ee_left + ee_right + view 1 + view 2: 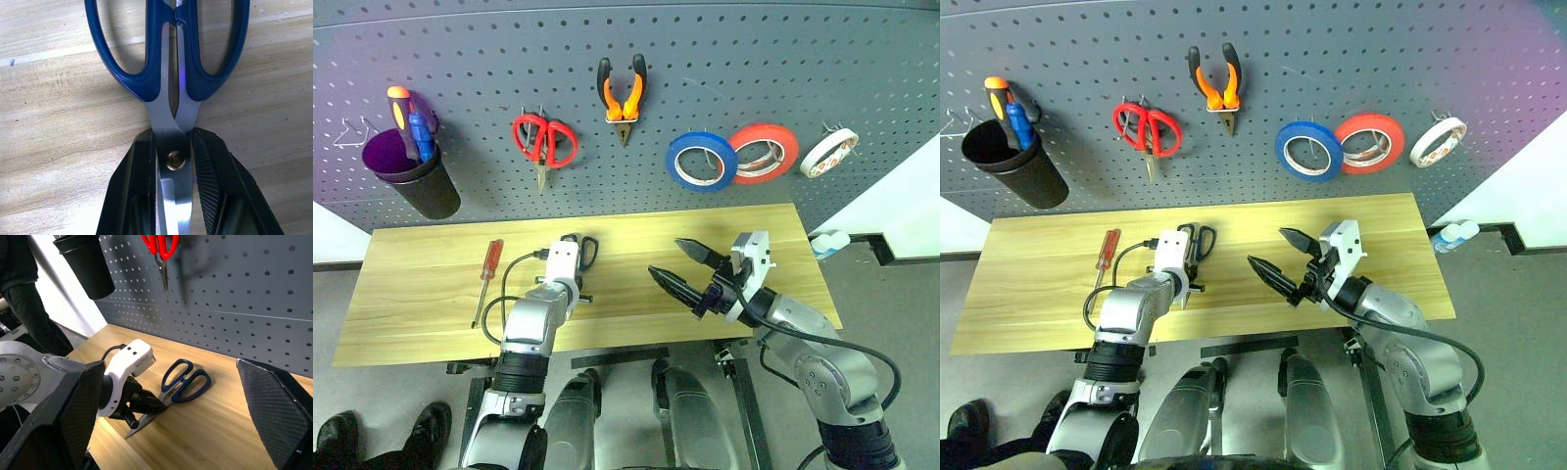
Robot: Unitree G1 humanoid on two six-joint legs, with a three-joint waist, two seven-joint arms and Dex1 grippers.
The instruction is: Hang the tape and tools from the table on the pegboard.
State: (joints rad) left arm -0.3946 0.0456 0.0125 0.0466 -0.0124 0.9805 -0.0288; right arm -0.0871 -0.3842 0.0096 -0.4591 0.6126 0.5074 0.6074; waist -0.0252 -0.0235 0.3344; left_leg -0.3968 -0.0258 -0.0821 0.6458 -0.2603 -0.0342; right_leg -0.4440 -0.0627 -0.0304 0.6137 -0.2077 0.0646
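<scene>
The scissors (152,54) with dark blue loops lie flat on the light wood table (421,294), left of its middle. My left gripper (173,142) is shut on them, its fingers pinching the blades at the pivot screw; the loops (579,247) point toward the pegboard (705,59). The red-handled screwdriver (487,274) lies on the table further left. My right gripper (667,258) hovers open and empty above the table's middle right. The orange-and-black pliers (623,93) and the blue tape (701,161) hang on the pegboard.
On the pegboard also hang red-looped scissors (544,140), a red-orange roll (764,152), a white roll (828,154) and a black cup (416,176) holding tools. A small bottle (830,241) sits past the table's right end. A person's shoes (382,436) stand at the near left.
</scene>
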